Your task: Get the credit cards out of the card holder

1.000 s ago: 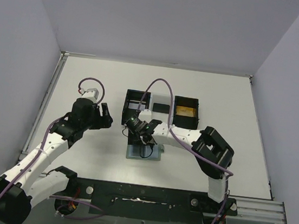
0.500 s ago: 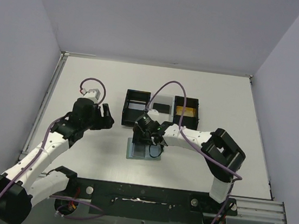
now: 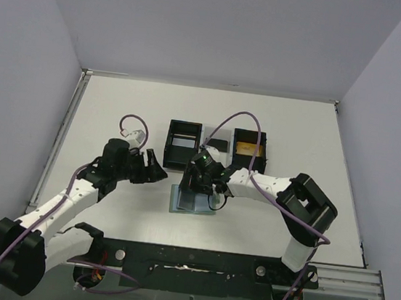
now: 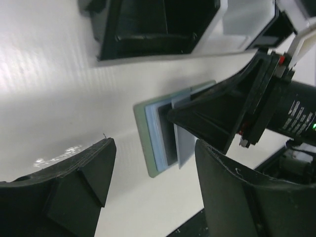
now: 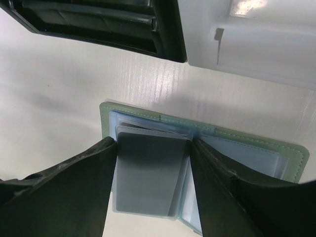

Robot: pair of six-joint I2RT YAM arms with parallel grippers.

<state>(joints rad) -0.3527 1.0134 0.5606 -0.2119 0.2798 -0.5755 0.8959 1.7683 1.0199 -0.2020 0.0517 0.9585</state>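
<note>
Right gripper [image 5: 152,148]: pointed down over the open card holder [image 5: 247,155], its two fingers [image 5: 74,192] standing apart, one along each long edge of a grey card [image 5: 148,173] that lies flat between them on the holder's half directly under the hand. The fingers look level with the card's edges, but whether they press on it cannot be told. Card holder: spread flat on the table [image 3: 117,110] beneath the fingertips, with its second pale blue pocket on the outer side of one finger and seemingly empty. Beyond the fingertips: a near black box [image 5: 98,24], a pale tray [image 5: 247,39] beside it, and a far black box [image 3: 251,138] with a gold-orange card [image 3: 249,151] inside. Left gripper [image 3: 159,174]: jaws wide with nothing between them, hovering just beside the holder's short edge and facing the right gripper. Step in hand, as judged: pinching the grey card and drawing it out of its pocket. Handling notes: close on the card's edges only, low enough to catch so thin a thing without nipping the pocket's lip. Pull along the pocket's opening with the card kept flat, since a thin card bows and springs loose under a hard squeeze. Risk: the light holder may ride along with the card, and the left gripper is well placed to pin its edge down.
</note>
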